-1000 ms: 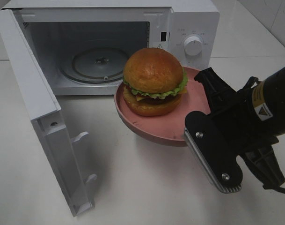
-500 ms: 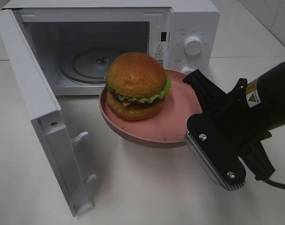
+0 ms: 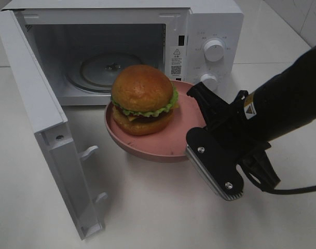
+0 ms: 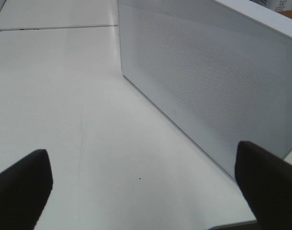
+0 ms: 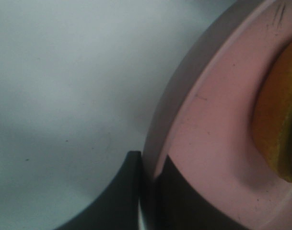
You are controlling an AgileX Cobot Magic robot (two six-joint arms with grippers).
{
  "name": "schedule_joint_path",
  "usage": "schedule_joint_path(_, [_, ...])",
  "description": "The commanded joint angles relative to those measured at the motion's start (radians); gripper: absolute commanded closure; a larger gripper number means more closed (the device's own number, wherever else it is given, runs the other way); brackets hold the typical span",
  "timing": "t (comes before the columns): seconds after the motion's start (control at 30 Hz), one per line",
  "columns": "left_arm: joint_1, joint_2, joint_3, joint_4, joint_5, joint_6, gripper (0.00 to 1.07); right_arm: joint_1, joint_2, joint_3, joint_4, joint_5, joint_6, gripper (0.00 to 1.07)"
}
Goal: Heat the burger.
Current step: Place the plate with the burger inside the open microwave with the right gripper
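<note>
The small round burger (image 3: 142,98), glossy brown bun over green lettuce frill and dark patty, stands upright, its stack axis vertical, on a flat round pink plate (image 3: 170,142). Both hang over the plain white desk (image 3: 158,212), just in front of the open white microwave oven (image 3: 215,23), whose door (image 3: 36,98) stands wide. My right fingers (image 5: 124,194) are pinched narrow on the plate rim farthest from the oven; the burger sits across the plate from them, on the oven side. My left fingers (image 4: 21,189) spread wide, holding nothing, beside the door's outer face.
</note>
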Motion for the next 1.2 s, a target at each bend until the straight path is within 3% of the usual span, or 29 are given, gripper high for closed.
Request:
schedule_joint_path(0.03, [-0.005,-0.023,0.003,-0.006,-0.009,0.001,0.09,-0.004,0.045,-0.069,-0.006,-0.074,-0.007,1.07])
schedule_joint_path(0.8, [-0.005,-0.023,0.003,-0.006,-0.009,0.001,0.09,0.016,0.299,-0.368,-0.009,0.02,0.014,1.07])
schedule_joint_path(1.2, [-0.005,-0.023,0.003,-0.006,-0.009,0.001,0.09,0.016,0.428,-0.551,-0.111,0.085,0.202,1.07])
